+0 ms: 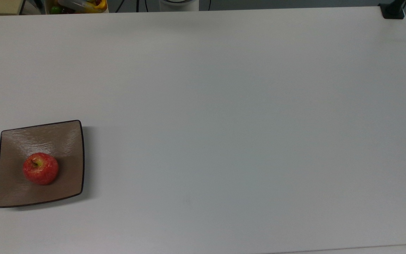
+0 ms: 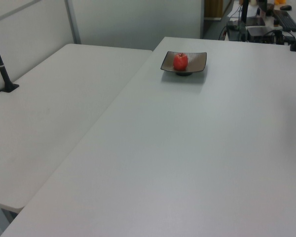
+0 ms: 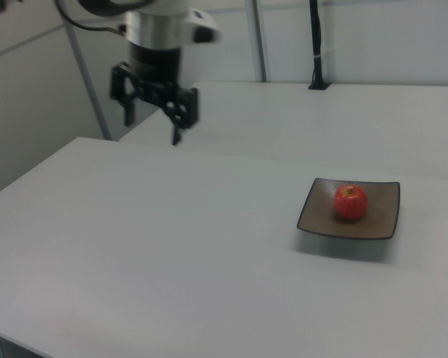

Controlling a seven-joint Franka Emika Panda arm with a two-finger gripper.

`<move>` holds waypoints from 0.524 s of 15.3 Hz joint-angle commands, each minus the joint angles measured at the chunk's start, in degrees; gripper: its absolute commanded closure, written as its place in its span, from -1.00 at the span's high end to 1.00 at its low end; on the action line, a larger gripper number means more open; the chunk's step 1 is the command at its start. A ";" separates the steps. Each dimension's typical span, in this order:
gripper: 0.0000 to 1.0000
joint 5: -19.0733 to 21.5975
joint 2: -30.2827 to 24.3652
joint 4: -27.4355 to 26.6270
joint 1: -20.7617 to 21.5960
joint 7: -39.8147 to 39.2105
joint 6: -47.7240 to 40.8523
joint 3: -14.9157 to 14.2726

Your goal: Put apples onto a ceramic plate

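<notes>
A small red apple (image 1: 41, 168) with a yellow-green patch at its stem sits on the square tan-brown ceramic plate (image 1: 51, 138) near the top view's left edge. The apple (image 2: 180, 61) and plate (image 2: 198, 61) lie at the far end of the table in the left view. In the right view the apple (image 3: 350, 202) rests on the plate (image 3: 318, 214) at right. My gripper (image 3: 151, 123) hangs high above the table's far left corner there, well away from the plate. It is open, with nothing between its fingers.
The white table (image 1: 224, 123) spreads wide to the top view's right. A black clamp (image 1: 392, 10) sits at its top right corner, and a box of fruit (image 1: 79, 5) lies beyond the top edge. A second table (image 2: 49, 108) adjoins in the left view, carrying a black post (image 2: 2, 64).
</notes>
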 commanded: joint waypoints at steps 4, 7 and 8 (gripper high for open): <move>1.00 -12.24 -2.62 -5.63 19.58 20.31 7.49 -0.30; 1.00 -12.42 -2.44 -9.24 21.43 20.16 16.01 -0.39; 1.00 -12.33 -2.27 -10.38 21.44 19.97 18.83 -0.48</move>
